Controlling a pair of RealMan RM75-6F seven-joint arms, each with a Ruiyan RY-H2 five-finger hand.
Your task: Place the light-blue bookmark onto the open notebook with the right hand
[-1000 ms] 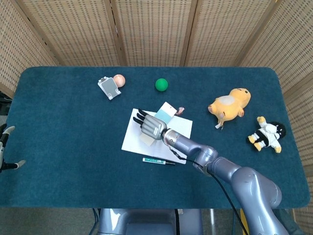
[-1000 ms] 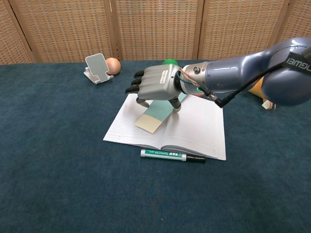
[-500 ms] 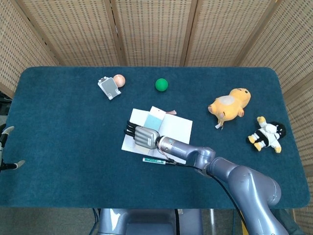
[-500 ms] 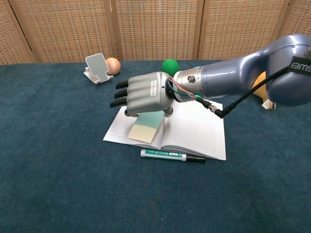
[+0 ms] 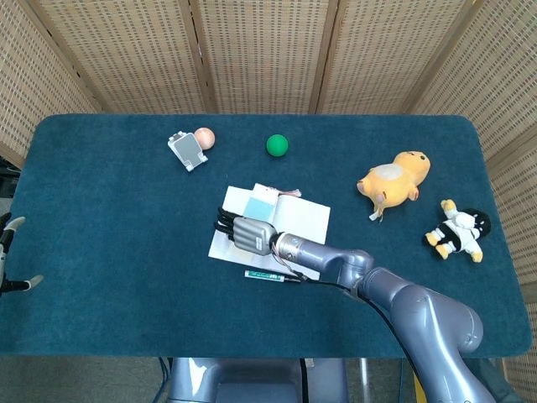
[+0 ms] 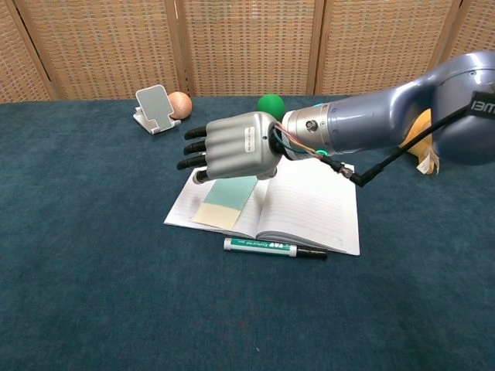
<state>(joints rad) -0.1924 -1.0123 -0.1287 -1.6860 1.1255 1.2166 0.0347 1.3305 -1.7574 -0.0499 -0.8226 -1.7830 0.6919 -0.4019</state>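
Note:
The open notebook (image 6: 309,209) (image 5: 306,217) lies mid-table. The light-blue bookmark (image 6: 224,199) (image 5: 258,205), cream at its near end, lies flat on the left page, and its pink tassel (image 5: 290,194) rests at the book's far edge. My right hand (image 6: 232,147) (image 5: 248,233) hovers palm down over the bookmark's middle, fingers straight and close together. No finger visibly closes on it, and the thumb is hidden. Only the spread fingertips of my left hand (image 5: 10,252) show at the table's left edge, holding nothing.
A green-and-white marker (image 6: 274,248) lies just in front of the notebook. At the back are a phone stand (image 5: 187,150), a peach ball (image 5: 205,137) and a green ball (image 5: 277,145). A yellow plush (image 5: 394,179) and a black-and-white doll (image 5: 457,230) lie to the right.
My right hand brought the tilted bookmark down and leftward onto the left page. The bookmark now lies flat, and the hand has flattened and lifted slightly.

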